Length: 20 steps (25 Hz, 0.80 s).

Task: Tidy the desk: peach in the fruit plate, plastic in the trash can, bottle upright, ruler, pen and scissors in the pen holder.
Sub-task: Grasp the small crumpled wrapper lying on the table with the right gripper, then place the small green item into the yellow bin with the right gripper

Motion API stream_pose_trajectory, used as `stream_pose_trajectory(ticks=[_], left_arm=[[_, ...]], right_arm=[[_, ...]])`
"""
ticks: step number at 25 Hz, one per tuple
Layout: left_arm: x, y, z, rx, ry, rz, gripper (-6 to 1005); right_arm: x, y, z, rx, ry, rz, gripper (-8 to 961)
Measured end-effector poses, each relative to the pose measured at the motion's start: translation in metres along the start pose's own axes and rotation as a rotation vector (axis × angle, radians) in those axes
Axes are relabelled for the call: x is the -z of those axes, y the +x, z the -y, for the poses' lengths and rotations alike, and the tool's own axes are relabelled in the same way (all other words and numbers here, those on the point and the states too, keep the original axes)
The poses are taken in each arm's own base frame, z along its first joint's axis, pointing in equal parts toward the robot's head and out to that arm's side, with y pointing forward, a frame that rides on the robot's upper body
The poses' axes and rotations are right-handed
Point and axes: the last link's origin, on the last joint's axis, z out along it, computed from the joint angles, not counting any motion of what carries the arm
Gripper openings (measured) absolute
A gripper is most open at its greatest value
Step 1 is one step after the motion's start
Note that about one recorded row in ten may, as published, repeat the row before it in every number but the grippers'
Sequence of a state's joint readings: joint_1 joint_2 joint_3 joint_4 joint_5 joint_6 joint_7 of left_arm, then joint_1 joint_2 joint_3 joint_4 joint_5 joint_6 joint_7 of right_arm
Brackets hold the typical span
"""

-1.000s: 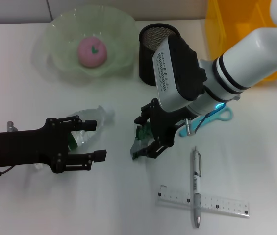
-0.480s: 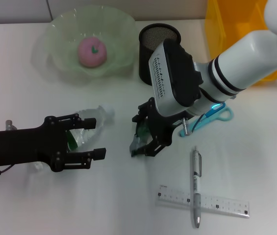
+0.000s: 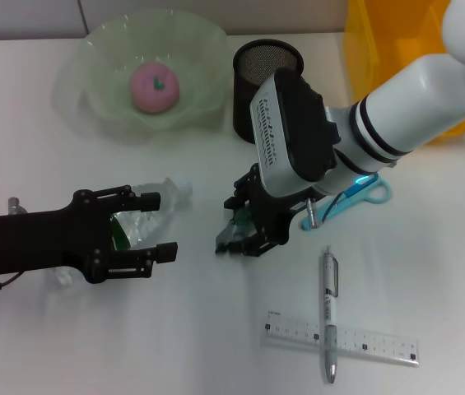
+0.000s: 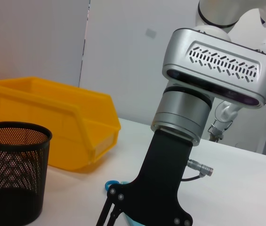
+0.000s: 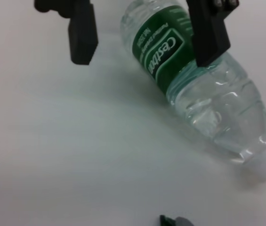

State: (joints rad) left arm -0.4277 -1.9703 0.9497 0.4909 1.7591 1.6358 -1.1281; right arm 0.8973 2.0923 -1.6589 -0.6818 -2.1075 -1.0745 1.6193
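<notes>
The pink peach point(image 3: 155, 86) lies in the pale green fruit plate point(image 3: 92, 58). A clear bottle point(image 3: 156, 203) with a green label lies on its side; in the right wrist view the bottle point(image 5: 194, 84) is at the upper right. My left gripper point(image 3: 158, 225) is open and hovers above the bottle. My right gripper point(image 3: 244, 234) is closing on a small crumpled piece of greenish plastic point(image 3: 234, 233) just above the table. The blue scissors point(image 3: 355, 197) lie beside the right gripper. The pen point(image 3: 329, 313) lies across the clear ruler point(image 3: 339, 341).
The black mesh pen holder point(image 3: 267, 78) stands at the back, also the pen holder point(image 4: 10, 174) in the left wrist view. The yellow trash can point(image 3: 388, 41) is at the back right, next to it. The right arm point(image 4: 203, 94) stands between the bottle and the scissors.
My left gripper has risen slightly. The right gripper has shifted slightly left and down.
</notes>
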Motion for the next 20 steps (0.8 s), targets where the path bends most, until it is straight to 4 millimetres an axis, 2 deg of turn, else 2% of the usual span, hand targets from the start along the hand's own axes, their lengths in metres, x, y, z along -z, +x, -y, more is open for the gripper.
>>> stream_pose_trajectory(ticks=[3,15,18,20], left_arm=[[0.0003,0.0004,0.0002,0.000,0.002,-0.004,799],[0.0015,0.0003,0.0001,0.004,0.007,-0.010,799],[0.0017,0.0006,-0.0001,0.004,0.006,-0.011,799],[0.0018,0.0007,-0.0002,0.004,0.005,-0.012,799]], right_arm=[[0.0012,-0.0003,0.0011,-0.014,0.006,0.008,741],[0.0045,0.0006,0.0015,-0.057,0.013,0.014,293],[0.0067,0.0009,-0.0006,-0.072,0.000,0.020,221],[0.0081,0.0006,-0.0005,-0.080,-0.001,0.026,212]])
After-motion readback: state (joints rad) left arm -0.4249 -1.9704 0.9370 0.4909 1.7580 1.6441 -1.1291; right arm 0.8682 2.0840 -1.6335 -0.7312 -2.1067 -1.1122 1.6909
